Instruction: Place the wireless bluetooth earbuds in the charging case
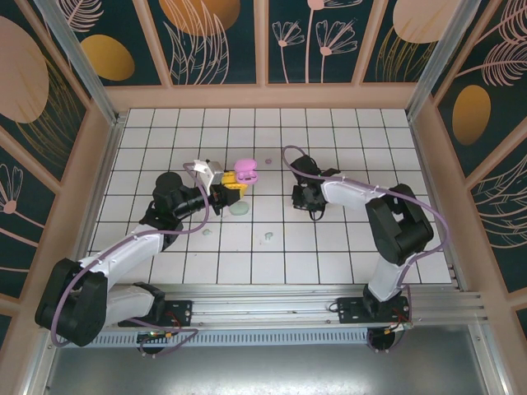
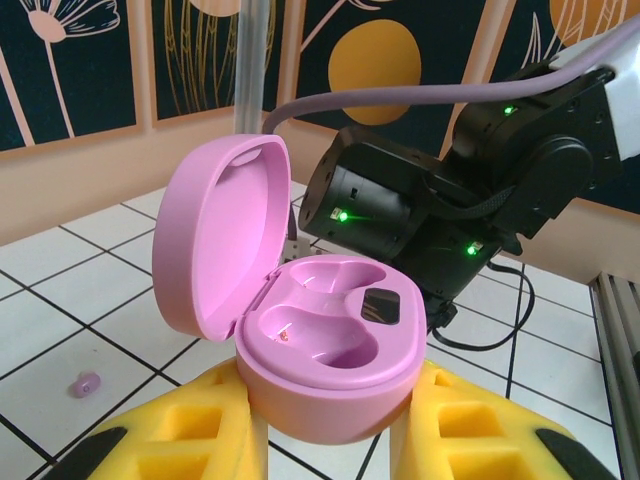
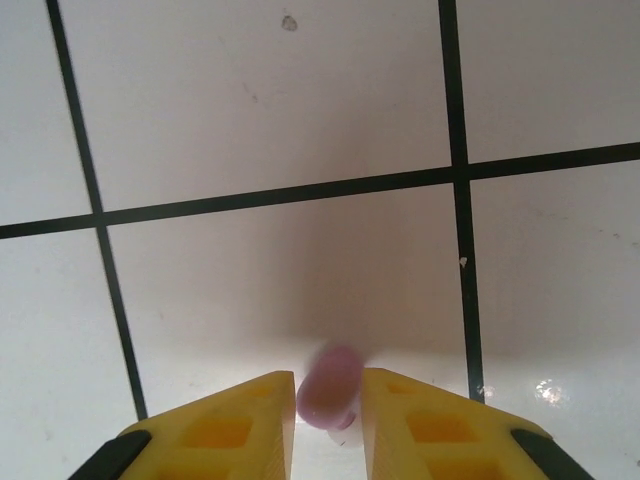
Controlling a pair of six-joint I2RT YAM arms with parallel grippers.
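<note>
1. The right pincer [image 3: 328,380]: its yellow fingers [image 3: 245,425] stand a narrow gap apart. A pale purple earbud [image 3: 330,390], blurred, sits in that gap close to both pads, over the white tiled surface [image 3: 280,110]. Whether it is clamped or loose cannot be told.
2. The left pincer [image 1: 236,186]: closed on the base of the pink charging case [image 2: 330,350], with a yellow finger pressed to each side.
3. Case, as the left wrist view gives it: upright, with the lid [image 2: 215,240] hinged back to the left and two moulded wells [image 2: 300,335] exposed. A dark patch [image 2: 378,305] shows on the flat face at the right.
4. A second pale purple earbud [image 2: 85,383] lies on the tiles left of the case. In the top view it is just beyond the case.
5. The left wrist view adds the right arm [image 2: 430,210], a black housing with green lights, close behind the case.
6. The top view adds the mint green earbuds [image 1: 268,238]: one lies on the tiles between the arms, the other near the left arm's forearm. A pale mint rounded item [image 1: 239,209] lies just beside the left pincer on its near side.
7. The top view also shows the two pincers apart, with the case on the left one's side.
</note>
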